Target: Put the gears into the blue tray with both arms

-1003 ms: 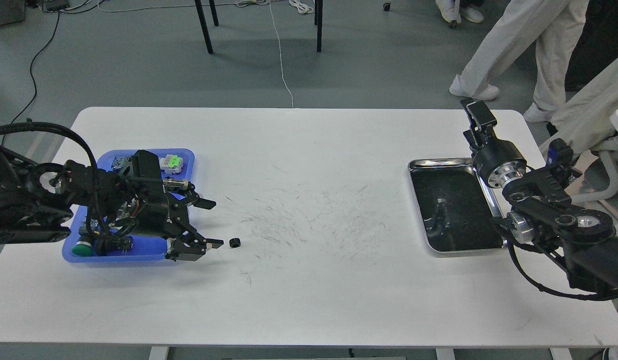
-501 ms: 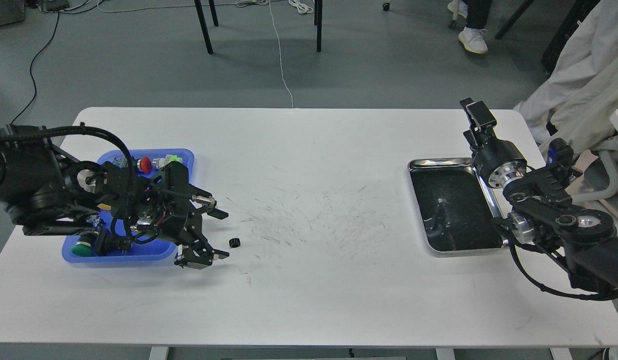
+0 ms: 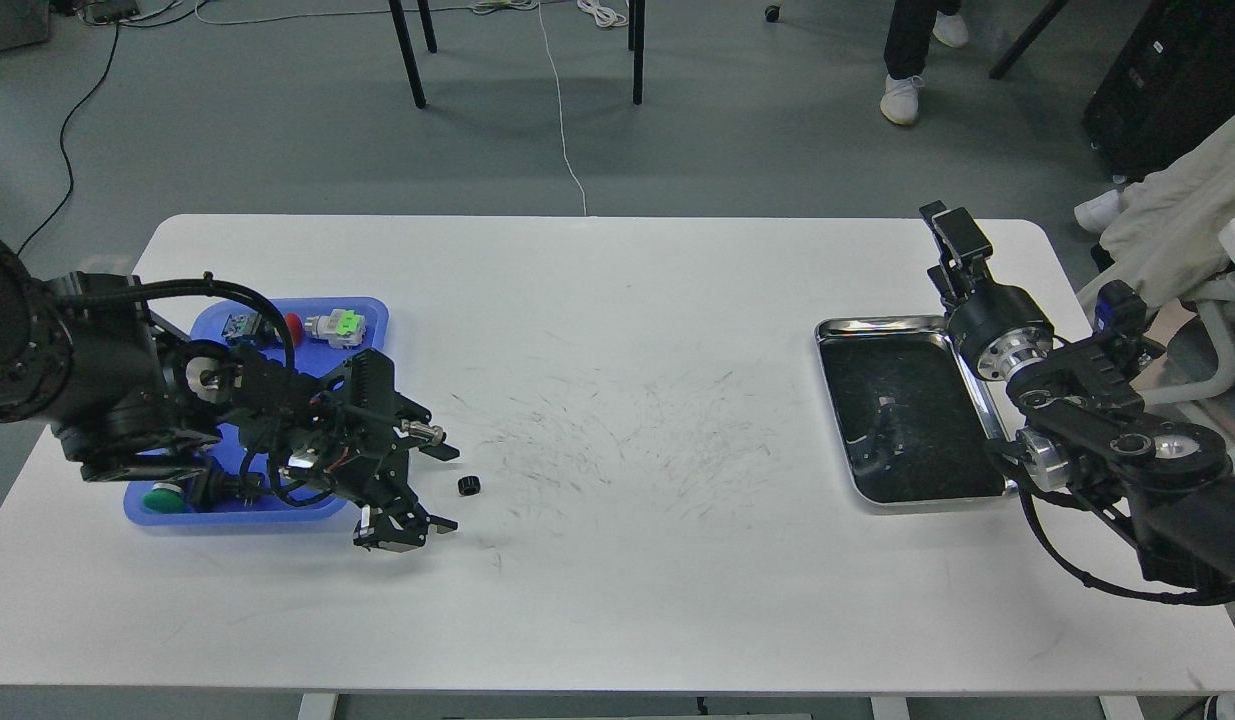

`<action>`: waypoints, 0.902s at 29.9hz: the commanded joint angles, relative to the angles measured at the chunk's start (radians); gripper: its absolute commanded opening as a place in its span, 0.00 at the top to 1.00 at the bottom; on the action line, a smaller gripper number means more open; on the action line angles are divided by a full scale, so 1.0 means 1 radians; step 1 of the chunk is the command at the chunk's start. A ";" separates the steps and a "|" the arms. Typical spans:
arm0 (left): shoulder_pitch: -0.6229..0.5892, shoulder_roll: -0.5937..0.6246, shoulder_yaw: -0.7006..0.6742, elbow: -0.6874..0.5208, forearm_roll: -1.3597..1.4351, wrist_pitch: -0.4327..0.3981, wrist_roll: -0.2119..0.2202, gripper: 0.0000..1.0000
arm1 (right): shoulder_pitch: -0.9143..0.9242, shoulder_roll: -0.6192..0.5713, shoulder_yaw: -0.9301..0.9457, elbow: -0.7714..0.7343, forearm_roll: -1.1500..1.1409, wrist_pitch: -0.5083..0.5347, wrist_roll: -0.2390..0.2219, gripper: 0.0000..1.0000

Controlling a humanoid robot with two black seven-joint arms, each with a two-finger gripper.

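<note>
One gear left on the table [image 3: 617,600], as far as you can see, so read the scene around it.

Table: white, scuffed in the middle, carrying everything.

Left arm: over the last second it has mainly come down, and its tool still reaches past the blue tray's right edge onto open table. That uncovered the tray's far corner, where a red-capped switch [image 3: 293,324] and a green-tagged part [image 3: 343,324] now show. Judgement: the arm has finished at the tray and is lining up on the loose gear.

Right arm: no shift across the three frames. It sits parked by the steel tray [image 3: 882,325], which looks to hold no gear.

Blue tray: near the table's left edge, partly hidden under the left arm. A green-capped switch [image 3: 161,497] sits in its near corner. You cannot tell whether any gears already lie inside.

Left tool [image 3: 445,488]: spread wide, holding nothing. One finger points toward the far side, the other toward the near side, and the gear lies just beyond the gap between the tips, touching neither.

Right tool [image 3: 949,235]: raised at the far right corner of the table, seen narrow and dark. You cannot tell whether it is spread or closed, and nothing shows in it.

Gear [image 3: 468,486]: tiny, black, lying on bare table just right of the blue tray, well apart from the steel one. It has not moved. Judgement: next is a short advance and a careful pinch, as so small a part could easily skid away.
</note>
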 commanded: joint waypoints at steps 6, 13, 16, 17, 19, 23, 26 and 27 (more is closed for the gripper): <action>-0.001 -0.004 0.003 0.009 -0.001 0.000 0.000 0.30 | -0.002 0.000 0.000 0.000 0.000 0.001 0.000 0.07; 0.001 -0.030 0.015 0.026 -0.004 0.000 0.000 0.34 | -0.010 0.000 0.000 0.000 0.000 0.001 0.000 0.07; -0.001 -0.033 0.017 0.028 -0.004 0.000 0.000 0.36 | -0.010 0.000 0.000 -0.001 0.000 0.001 0.000 0.07; 0.001 -0.035 0.017 0.028 -0.005 0.000 0.000 0.36 | -0.011 0.000 0.000 -0.001 0.000 0.001 0.000 0.07; 0.001 -0.038 0.018 0.029 -0.004 0.000 0.000 0.37 | -0.013 0.000 -0.001 -0.001 0.000 0.001 0.000 0.07; 0.001 -0.038 0.018 0.034 -0.004 0.000 0.000 0.38 | -0.016 0.000 0.000 -0.001 -0.002 0.001 0.000 0.07; 0.002 -0.040 0.018 0.037 -0.008 0.000 0.000 0.48 | -0.017 0.000 -0.001 -0.001 -0.002 0.001 0.000 0.07; 0.002 -0.040 0.018 0.037 -0.008 0.000 0.000 0.48 | -0.017 0.000 -0.001 -0.001 -0.002 0.001 0.000 0.07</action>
